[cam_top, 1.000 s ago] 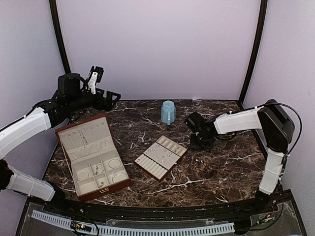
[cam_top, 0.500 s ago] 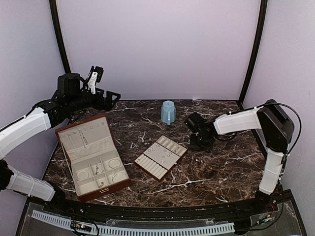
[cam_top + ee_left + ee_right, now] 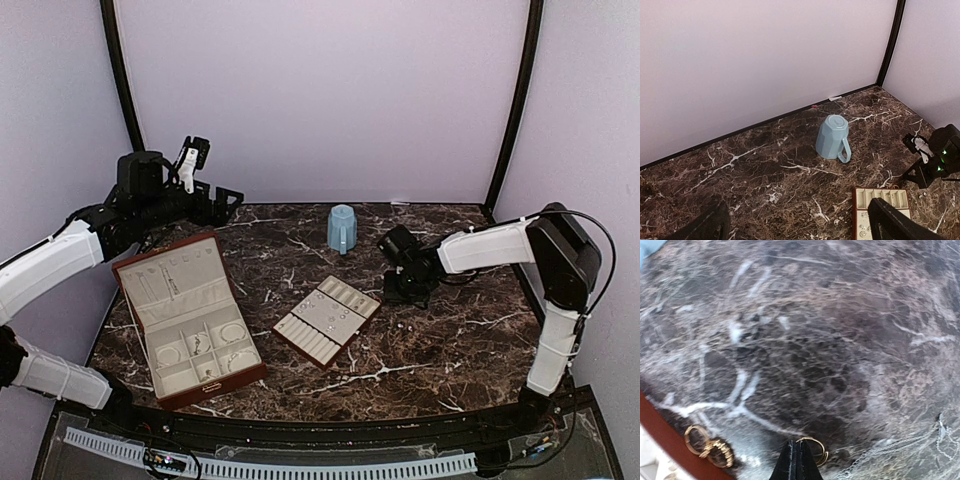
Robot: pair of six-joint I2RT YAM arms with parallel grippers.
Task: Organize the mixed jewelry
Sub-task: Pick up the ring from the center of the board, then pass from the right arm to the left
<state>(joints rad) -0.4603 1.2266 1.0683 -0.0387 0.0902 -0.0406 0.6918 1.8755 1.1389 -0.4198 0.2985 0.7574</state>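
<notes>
My right gripper (image 3: 799,444) is shut, its black tips pinched on the band of a thin gold-toned ring (image 3: 811,438) that lies low over the marble. A pair of ribbed rings (image 3: 707,445) sits to its left by the tray's brown edge (image 3: 660,435). To the right lies a fine chain (image 3: 900,445). From above, the right gripper (image 3: 394,292) points down just right of the cream slotted tray (image 3: 327,318). My left gripper (image 3: 232,195) hangs open, high at the back left; its fingers (image 3: 890,222) hold nothing.
A reddish-brown box (image 3: 190,315) with cream lining stands open at the left and holds a few pieces. A blue mug (image 3: 342,228) is upside down at the back centre. Tiny pieces (image 3: 405,325) lie on the marble right of the tray.
The right gripper's jaws have closed the last bit onto the ring and the gripper has shifted slightly. The left arm has not moved.
</notes>
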